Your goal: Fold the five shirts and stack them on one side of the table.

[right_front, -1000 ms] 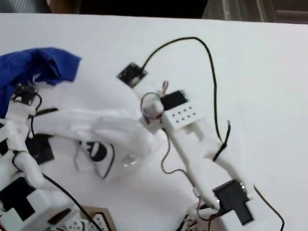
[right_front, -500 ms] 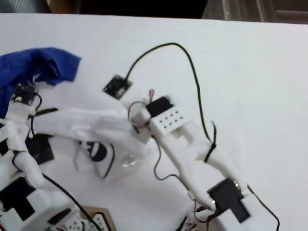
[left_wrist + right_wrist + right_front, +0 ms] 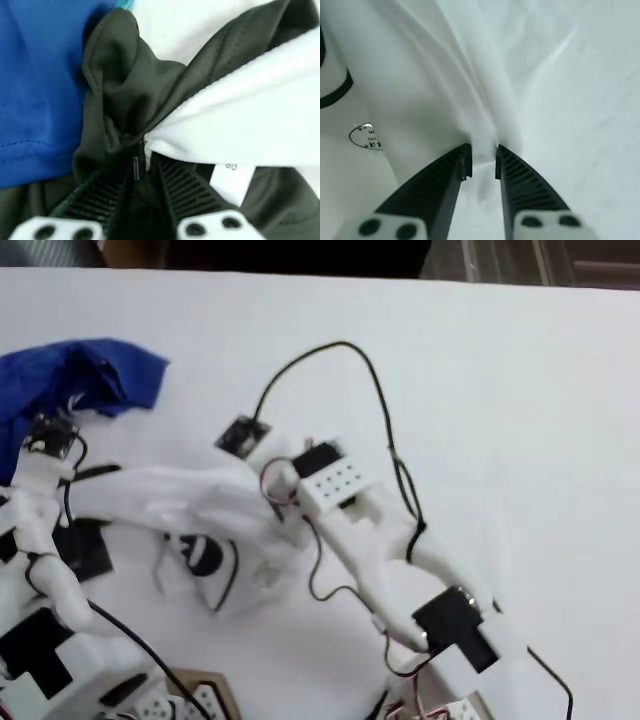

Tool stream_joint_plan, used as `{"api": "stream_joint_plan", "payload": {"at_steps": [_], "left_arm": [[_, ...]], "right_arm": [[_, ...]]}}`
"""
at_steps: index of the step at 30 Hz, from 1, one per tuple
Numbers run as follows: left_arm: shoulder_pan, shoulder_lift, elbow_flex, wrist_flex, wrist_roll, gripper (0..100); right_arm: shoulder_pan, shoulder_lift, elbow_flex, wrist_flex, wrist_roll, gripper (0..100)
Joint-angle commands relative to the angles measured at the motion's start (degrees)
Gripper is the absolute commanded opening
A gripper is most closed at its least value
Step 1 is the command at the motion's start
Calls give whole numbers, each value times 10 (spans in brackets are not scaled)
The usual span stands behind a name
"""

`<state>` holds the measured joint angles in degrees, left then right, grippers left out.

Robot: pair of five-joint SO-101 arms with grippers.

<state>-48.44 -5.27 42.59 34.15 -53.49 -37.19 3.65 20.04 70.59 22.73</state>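
Though nowhere near folded yet, clearly mid-step on the white shirt (image 3: 200, 505): pulled out into a long rumpled band across the near-left part of the desk (image 3: 500, 390), pinched at both ends. At the middle end, right tool (image 3: 482, 160) almost shut on a raised ridge of the white cloth, only a sliver of gap with fabric wedged in it. At the other end, left tool (image 3: 142, 165) clamped tight on a bunched knot of white cloth and dark fabric (image 3: 115, 75) — same shirt or another, can't tell — just beside the blue shirt (image 3: 90, 380) heaped at the desk's left edge. Reads as the spreading or first-fold stage of one shirt; no neat stack anywhere, so early days for the whole job. Next up, probably: hold both grips firm, carry the right-hand end across without dragging that dark bundle along, then lay flat. Worth going slow, since easy to snag there.
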Motion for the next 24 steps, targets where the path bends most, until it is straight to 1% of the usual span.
{"api": "stream_joint_plan", "payload": {"at_steps": [1,6,17,19,21,23,24], "left_arm": [[-8,0,-7,-8,-6,24],[-6,0,-7,-9,-6,24],[-5,0,-7,-9,-6,24],[-5,0,-7,-9,-6,24],[-5,0,-7,-9,-6,24],[-5,0,-7,-9,-6,24],[-5,0,-7,-9,-6,24]], "right_arm": [[0,0,-6,11,-5,98],[0,0,-5,13,-5,139],[0,1,-2,13,-3,135],[0,1,-2,13,0,92],[0,1,-2,11,0,15],[0,0,-3,11,0,30],[0,-1,-4,11,0,22]]}}
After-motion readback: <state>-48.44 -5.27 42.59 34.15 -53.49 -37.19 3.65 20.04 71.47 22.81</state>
